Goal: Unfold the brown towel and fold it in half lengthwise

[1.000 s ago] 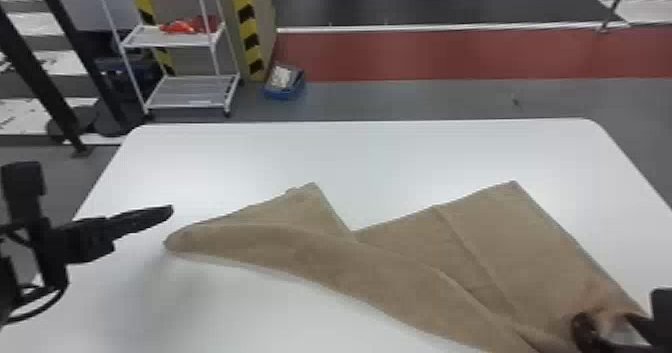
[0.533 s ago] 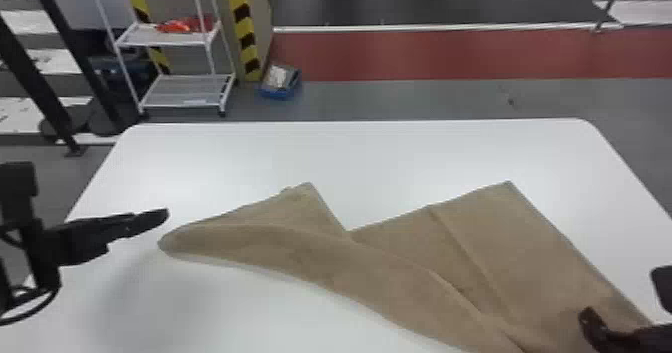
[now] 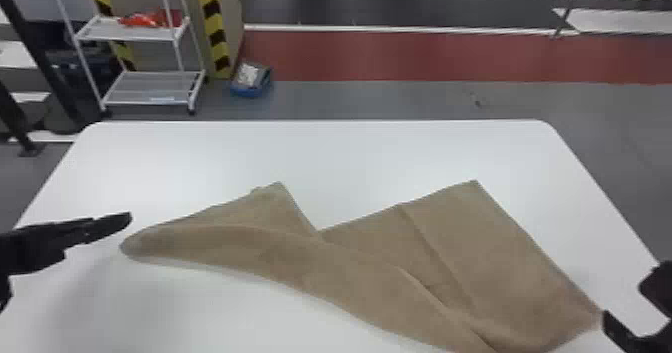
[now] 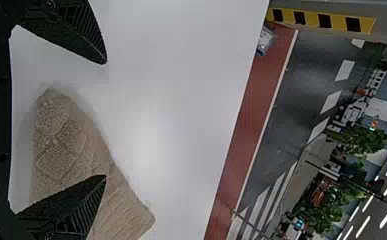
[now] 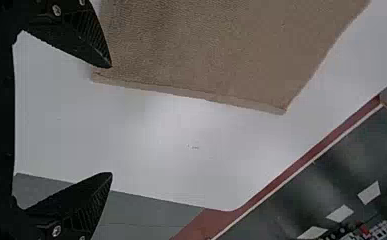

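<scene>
Beyond the white desk [image 3: 350,147], a white rack [image 3: 150,84] stands on the grey floor. In the head view, the brown towel [image 3: 340,272] lies creased across the desk, partly folded over. The right tool [image 3: 625,301] has moved off the towel to beside its near right corner; the left tool [image 3: 121,221] is near the left end. In the left wrist view, the left tool's fingers are spread, towel between and beneath. In the right wrist view, the right tool gapes, one fingertip at the towel's edge.

The towel [image 3: 300,257] lies on the table [image 3: 375,162], with a rack [image 3: 150,88] behind to the left.
</scene>
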Controlling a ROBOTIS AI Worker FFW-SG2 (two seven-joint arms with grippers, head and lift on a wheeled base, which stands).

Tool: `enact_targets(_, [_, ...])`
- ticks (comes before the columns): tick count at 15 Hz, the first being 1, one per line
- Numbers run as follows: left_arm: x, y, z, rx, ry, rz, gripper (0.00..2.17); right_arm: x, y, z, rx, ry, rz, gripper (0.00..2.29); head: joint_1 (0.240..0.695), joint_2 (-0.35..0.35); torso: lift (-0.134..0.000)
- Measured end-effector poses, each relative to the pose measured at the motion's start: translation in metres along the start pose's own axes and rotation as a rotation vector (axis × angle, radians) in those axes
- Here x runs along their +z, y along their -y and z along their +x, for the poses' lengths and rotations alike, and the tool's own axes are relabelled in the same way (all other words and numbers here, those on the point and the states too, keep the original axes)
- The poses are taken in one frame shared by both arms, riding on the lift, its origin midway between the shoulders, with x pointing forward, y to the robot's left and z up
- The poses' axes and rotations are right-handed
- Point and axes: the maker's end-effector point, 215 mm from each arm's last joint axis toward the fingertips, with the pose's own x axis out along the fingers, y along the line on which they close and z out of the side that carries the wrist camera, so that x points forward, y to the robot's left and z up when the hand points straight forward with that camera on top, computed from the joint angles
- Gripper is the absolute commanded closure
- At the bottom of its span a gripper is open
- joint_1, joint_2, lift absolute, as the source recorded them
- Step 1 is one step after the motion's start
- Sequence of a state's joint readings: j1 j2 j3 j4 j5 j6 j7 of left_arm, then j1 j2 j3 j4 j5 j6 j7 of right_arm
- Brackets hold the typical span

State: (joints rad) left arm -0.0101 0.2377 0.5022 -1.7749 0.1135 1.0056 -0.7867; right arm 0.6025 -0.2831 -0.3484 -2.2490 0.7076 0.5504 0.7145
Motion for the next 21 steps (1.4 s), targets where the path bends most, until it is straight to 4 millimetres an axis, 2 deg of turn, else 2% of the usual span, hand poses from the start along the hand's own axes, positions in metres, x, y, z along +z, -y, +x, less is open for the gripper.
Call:
enact_targets(3, [-0.002, 0.002, 0.002, 0.002, -0.004, 0.001, 0.07, -0.015, 0.019, -0.007, -0.010, -0.030, -0.116, 0.20, 0.695, -0.090, -0.123])
enact_targets(4, [-0.003, 0.003, 0.004, 0.003, -0.007, 0.003, 0.07, -0.019, 0.019, -0.006, 0.003, -0.036, -0.134, 0.21, 0.695, -0.095, -0.123])
enact_targets(11, [-0.008, 0.007, 0.005, -0.002, -0.017, 0.001, 0.07, -0.019, -0.011, 0.035, 0.149, -0.057, -0.212, 0.28, 0.695, -0.086, -0.123])
enact_targets(16, [-0.010, 0.003, 0.001, 0.006, -0.018, 0.001, 0.07, -0.017, -0.035, 0.037, 0.239, -0.069, -0.233, 0.28, 0.695, -0.057, -0.123])
enact_targets(19, [-0.010, 0.004, 0.001, 0.005, -0.017, 0.001, 0.08, -0.017, -0.038, 0.037, 0.254, -0.072, -0.235, 0.55, 0.695, -0.054, -0.123])
enact_targets(21, [-0.010, 0.004, 0.001, 0.005, -0.017, 0.002, 0.08, -0.015, -0.039, 0.037, 0.274, -0.069, -0.226, 0.94, 0.695, -0.051, -0.123])
